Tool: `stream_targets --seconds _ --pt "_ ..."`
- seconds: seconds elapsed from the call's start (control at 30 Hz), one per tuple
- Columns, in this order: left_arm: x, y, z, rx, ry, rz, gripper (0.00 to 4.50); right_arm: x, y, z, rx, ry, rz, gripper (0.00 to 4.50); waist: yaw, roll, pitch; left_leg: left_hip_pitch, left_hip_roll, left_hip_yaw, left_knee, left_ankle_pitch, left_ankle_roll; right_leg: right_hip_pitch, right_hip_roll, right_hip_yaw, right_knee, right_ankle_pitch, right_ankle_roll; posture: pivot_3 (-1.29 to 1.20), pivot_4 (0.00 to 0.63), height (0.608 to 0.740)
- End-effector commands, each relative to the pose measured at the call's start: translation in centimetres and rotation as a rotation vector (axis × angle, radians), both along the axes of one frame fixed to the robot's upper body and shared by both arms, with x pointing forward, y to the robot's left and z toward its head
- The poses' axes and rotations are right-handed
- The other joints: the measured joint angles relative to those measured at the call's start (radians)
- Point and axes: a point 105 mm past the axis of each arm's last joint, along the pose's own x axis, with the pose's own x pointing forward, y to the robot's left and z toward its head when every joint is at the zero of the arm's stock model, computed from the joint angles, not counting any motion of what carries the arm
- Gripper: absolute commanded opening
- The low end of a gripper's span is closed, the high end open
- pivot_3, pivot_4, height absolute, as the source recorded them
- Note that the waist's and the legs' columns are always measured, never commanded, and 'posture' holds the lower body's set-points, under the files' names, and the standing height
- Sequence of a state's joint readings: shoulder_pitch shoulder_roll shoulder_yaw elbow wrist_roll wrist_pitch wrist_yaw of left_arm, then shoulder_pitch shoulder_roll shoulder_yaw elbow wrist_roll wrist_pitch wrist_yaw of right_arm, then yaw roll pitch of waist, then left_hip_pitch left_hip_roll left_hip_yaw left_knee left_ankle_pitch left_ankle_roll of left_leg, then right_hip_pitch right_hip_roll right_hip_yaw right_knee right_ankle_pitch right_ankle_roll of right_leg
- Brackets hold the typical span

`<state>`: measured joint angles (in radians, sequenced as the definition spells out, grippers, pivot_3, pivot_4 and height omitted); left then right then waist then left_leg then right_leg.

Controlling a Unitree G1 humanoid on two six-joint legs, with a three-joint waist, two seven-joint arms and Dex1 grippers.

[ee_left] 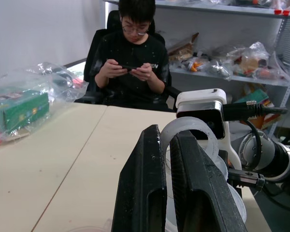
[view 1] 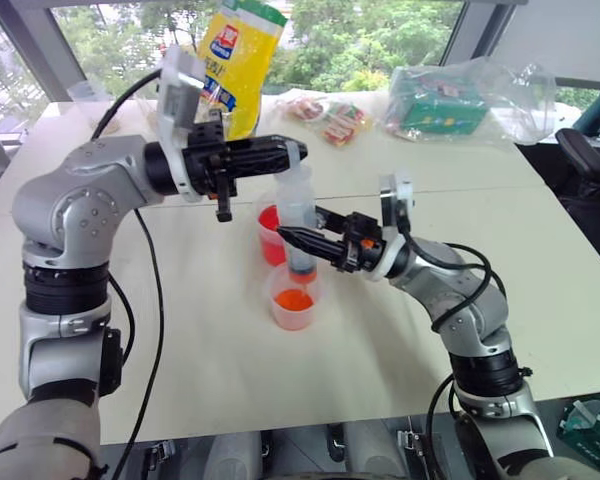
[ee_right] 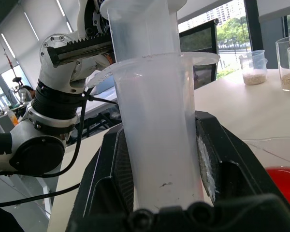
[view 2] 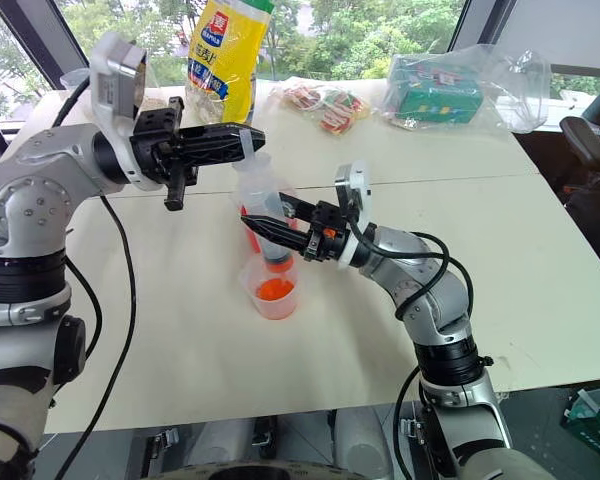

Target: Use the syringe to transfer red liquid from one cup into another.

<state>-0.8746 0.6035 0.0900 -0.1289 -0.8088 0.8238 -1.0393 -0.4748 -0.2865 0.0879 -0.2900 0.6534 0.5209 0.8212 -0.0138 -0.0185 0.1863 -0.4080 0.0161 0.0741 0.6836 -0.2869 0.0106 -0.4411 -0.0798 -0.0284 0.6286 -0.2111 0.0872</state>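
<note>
The syringe (view 1: 298, 212) stands upright over the table, its clear barrel (ee_right: 159, 145) clamped between the fingers of my right gripper (view 1: 302, 240), which is shut on it. My left gripper (view 1: 283, 153) reaches in level from the left and is shut on the plunger's ring (ee_left: 189, 126) at the top. The syringe's lower end hangs over the smaller cup (view 1: 293, 297), which has orange-red liquid at its bottom. Just behind stands the larger cup (view 1: 269, 233) with bright red liquid (ee_right: 286, 182), partly hidden by the syringe.
A yellow bag (view 1: 237, 62), snack packets (view 1: 325, 116) and a green box in a clear bag (view 1: 450, 100) lie at the table's far side. Two small cups of grain (ee_right: 254, 68) stand further off. A person (ee_left: 133, 58) sits beyond the table's end.
</note>
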Motion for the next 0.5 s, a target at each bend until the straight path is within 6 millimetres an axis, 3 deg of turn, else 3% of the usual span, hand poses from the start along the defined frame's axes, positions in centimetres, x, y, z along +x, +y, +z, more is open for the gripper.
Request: stream_targets --seconds 0.03,0.5 --pt "-0.8 -0.6 -0.3 0.023 -0.012 -0.037 0.04 -0.9 0.3 2.5 0.039 -0.085 0.041 1.41 0.000 0.000 0.000 0.000 0.000 0.000 0.000 0.000 0.000 0.000 0.000 0.000 0.000 0.000 0.000 0.00 0.150 0.740" --pt "-1.5 -1.1 -2.9 0.102 0.019 -0.067 0.04 -0.8 -0.2 5.9 0.103 -0.125 0.034 1.41 0.000 0.000 0.000 0.000 0.000 0.000 0.000 0.000 0.000 0.000 0.000 0.000 0.000 0.000 0.000 0.00 0.150 0.740"
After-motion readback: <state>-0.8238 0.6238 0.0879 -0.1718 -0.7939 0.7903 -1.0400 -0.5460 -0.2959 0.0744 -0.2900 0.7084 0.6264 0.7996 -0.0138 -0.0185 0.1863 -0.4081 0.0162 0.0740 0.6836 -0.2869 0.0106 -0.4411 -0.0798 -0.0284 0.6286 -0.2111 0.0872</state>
